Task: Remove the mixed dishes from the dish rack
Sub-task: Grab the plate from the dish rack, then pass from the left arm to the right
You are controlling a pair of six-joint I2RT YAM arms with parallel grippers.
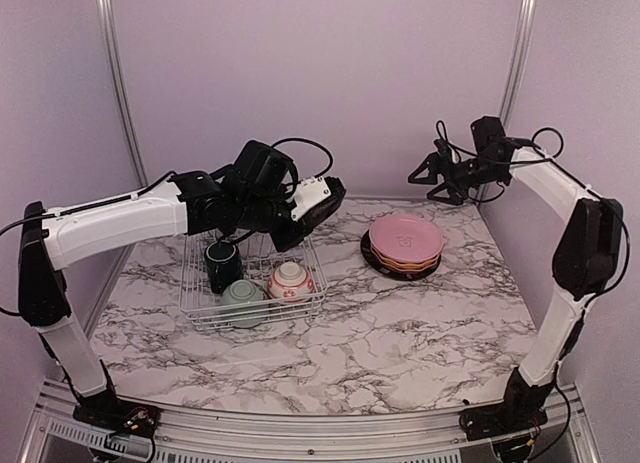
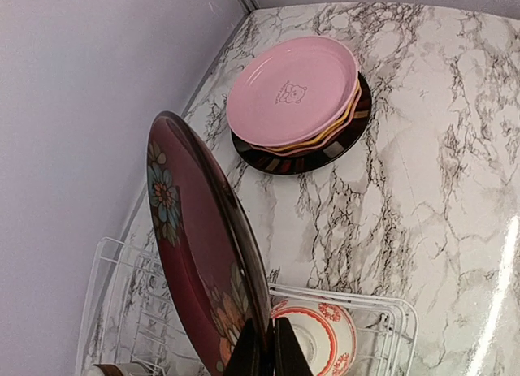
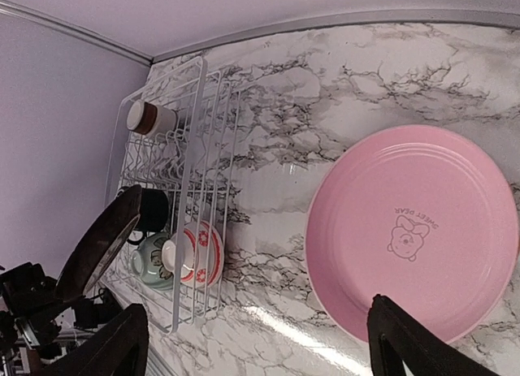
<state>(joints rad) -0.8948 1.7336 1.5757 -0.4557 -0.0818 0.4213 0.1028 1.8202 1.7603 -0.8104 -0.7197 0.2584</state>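
- Dish rack (image 1: 186, 283), left-centre on the marble table (image 1: 400, 333): pale green bowl (image 1: 243, 298) and pink-white floral bowl (image 1: 291, 280) sit side by side at its near edge.
- Dark green mug (image 1: 221, 263): stands just behind the green bowl.
- White-and-brown cup (image 3: 150, 118): in a far corner of the rack.
- Left gripper (image 2: 264, 352): jaws clamped on the rim of the floral red plate (image 2: 195, 254), which is held on edge above the rack.
- Plate stack (image 1: 372, 255): right of the rack, apart from it, with the pink plate (image 1: 405, 238) on top.
- Right gripper (image 1: 428, 183): fingers spread wide and empty, raised beyond the stack.
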